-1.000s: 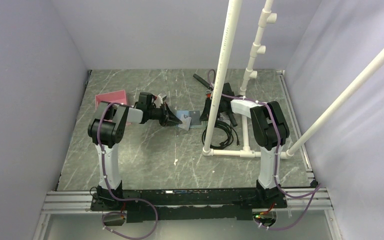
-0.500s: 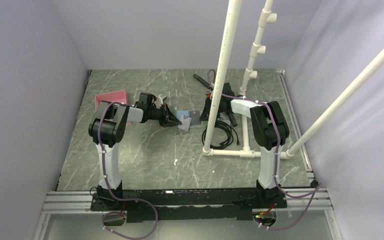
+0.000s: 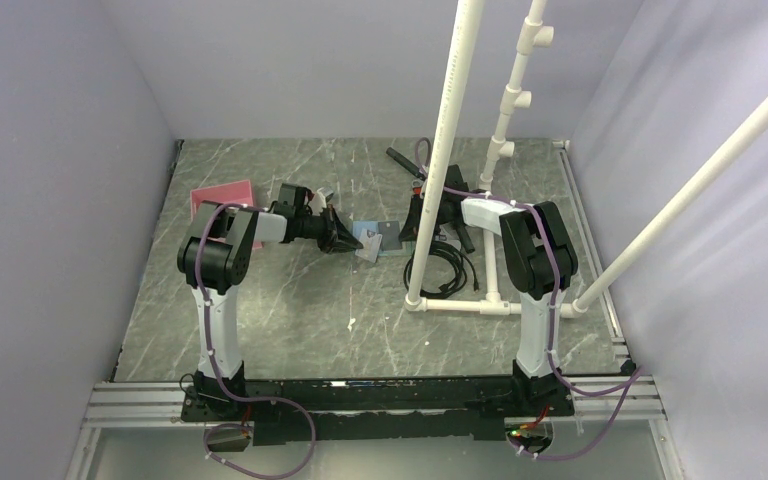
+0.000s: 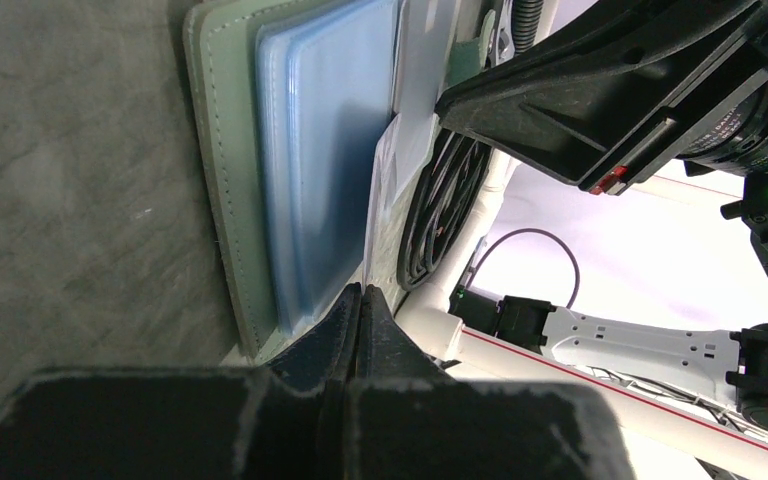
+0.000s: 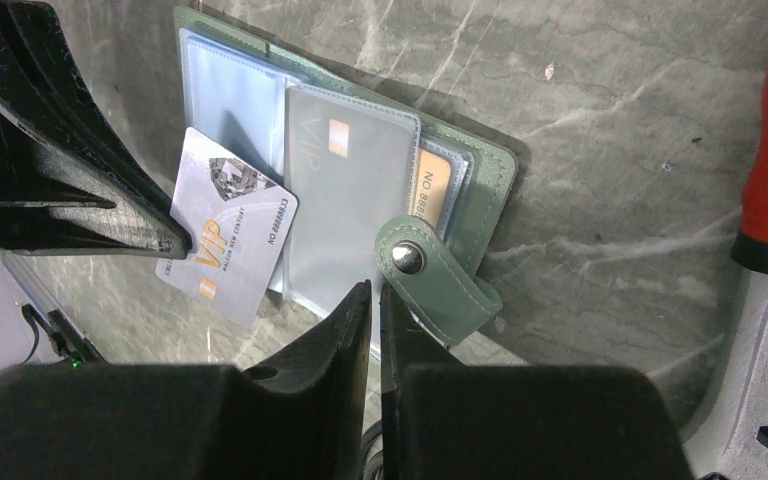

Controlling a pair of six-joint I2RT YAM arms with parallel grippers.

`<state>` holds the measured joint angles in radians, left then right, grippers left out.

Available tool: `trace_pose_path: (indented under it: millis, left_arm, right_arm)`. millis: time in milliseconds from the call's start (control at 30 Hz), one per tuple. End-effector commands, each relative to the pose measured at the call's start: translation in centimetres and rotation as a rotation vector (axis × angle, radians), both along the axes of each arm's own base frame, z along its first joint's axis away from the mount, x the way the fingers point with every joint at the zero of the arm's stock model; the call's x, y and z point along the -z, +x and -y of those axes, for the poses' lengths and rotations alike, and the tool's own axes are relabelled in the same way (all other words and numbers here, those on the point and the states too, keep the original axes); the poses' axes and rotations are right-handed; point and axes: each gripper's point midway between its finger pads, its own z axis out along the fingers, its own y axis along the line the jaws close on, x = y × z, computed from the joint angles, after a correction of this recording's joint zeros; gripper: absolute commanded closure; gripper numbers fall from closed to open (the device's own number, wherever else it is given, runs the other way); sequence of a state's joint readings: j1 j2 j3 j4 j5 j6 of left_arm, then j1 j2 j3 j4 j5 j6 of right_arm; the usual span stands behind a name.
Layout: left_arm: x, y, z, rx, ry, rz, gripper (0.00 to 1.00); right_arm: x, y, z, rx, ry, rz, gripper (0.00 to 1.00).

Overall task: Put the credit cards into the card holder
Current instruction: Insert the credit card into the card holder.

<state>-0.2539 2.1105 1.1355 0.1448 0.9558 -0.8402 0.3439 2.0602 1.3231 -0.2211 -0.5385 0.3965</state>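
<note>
While open, card holder (image 5: pixel 492 200) with sleeved cards (image 5: pixel 348 180); left hand (image 4: pixel 360 300) closed; right hand (image 5: pixel 373 292) unclear

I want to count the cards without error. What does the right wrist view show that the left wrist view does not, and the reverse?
Only the right wrist view: the VIP print on a loose silver card, and an orange card tucked in a sleeve. Only the left wrist view: a coiled black cable. Both: the open green card holder with its pale blue sleeves.
</note>
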Motion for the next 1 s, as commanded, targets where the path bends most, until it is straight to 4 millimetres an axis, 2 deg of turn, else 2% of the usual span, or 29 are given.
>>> trace_pose_path:
  millis: [0,300,700,767,967]
  left_arm:
    - [-0.3,0.3,-0.2,0.004,0.008,0.035,1.00]
    - [-0.5,0.4,-1.3,-0.010,0.011,0.035,1.00]
    - [-0.5,0.7,-0.5,-0.005,-0.066,0.021,1.00]
    - [-1.0,0.8,-0.3,-0.031,-0.099,-0.011,1.00]
    - [-3.6,1.3,0.6,-0.191,-0.168,-0.256,1.00]
  right_arm:
    - [1.0,0.7,0.2,0.007,-0.029,0.012,0.89]
    - [0.8,0.7,0.1,0.006,-0.029,0.015,0.89]
    - [0.9,0.8,0.0,0.004,-0.022,0.011,0.89]
    - [1.0,0.7,0.0,0.002,-0.022,0.010,0.89]
    - [0.9,0.8,-0.1,0.002,-0.021,0.010,0.89]
